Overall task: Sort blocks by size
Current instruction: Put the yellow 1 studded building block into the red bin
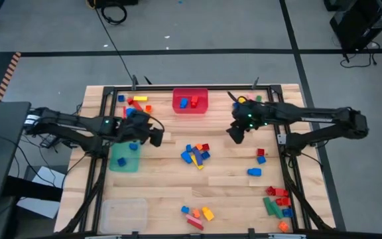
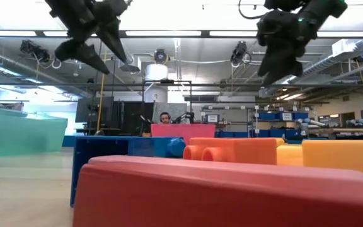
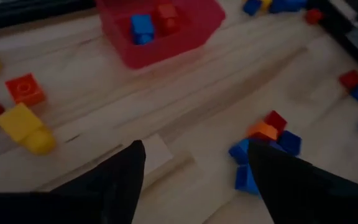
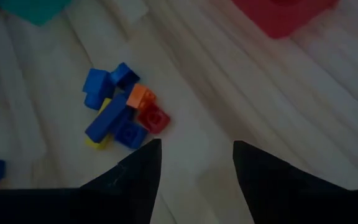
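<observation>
Pale wood planks make up the counter (image 1: 224, 186), and the blocks lie scattered over it in several clumps. A central heap (image 1: 195, 154) of mostly blue pieces with a little red, orange and yellow sits between the two arms. A blue brick and a red one already rest inside the red bin (image 1: 190, 101) at the far edge. Two more blue bricks lie in the green bin (image 1: 125, 158) on the left side, right under the left arm. More blocks gather along the right near edge (image 1: 278, 202), a few sit at the near middle (image 1: 197, 215), and a small group lies at the far left corner (image 1: 135, 103). The clear bin (image 1: 123, 215) stands at the near left.

The left end effector (image 3: 194, 168) hangs above the counter beside the green bin, its fingers spread apart with nothing between them. The right end effector (image 4: 196, 160) hovers above bare wood on the right of the central heap, fingers likewise parted and empty. Beyond the counter, a person (image 2: 164, 118) sits in the workshop behind the red bin.
</observation>
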`<state>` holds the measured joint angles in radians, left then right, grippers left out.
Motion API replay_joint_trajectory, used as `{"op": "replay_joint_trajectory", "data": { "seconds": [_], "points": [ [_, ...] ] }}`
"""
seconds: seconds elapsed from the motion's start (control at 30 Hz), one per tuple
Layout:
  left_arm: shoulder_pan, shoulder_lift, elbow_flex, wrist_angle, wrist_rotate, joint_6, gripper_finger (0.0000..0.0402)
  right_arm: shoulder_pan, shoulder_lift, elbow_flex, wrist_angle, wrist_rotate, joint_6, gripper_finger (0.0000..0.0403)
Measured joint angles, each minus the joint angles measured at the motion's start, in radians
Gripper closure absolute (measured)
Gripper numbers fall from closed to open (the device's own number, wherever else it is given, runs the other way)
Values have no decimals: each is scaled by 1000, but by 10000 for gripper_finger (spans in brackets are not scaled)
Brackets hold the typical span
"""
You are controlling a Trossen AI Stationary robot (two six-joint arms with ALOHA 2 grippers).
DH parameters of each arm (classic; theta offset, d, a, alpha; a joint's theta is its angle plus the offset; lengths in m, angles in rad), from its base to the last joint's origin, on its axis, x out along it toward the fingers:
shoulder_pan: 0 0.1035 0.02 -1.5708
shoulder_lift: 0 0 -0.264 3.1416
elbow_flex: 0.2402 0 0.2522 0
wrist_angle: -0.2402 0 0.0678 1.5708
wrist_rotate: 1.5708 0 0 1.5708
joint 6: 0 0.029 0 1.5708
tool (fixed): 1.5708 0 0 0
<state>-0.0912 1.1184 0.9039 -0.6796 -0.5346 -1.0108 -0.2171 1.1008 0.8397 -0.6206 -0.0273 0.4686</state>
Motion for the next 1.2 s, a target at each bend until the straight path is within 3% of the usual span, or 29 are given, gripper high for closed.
{"op": "replay_joint_trajectory", "data": {
  "seconds": [0.23,0.57,0.77,1.2],
  "points": [
    [119,76,0,19,37,-175,123,1,-70,-50,-1,0,-18,192],
    [516,83,0,-57,282,-166,131,-3,-71,-51,64,0,-2,192],
    [713,151,1,-66,433,-51,131,-4,-71,-51,100,12,37,192],
    [881,359,1,-73,555,69,131,-4,-70,-51,119,60,116,193]
  ]
}}
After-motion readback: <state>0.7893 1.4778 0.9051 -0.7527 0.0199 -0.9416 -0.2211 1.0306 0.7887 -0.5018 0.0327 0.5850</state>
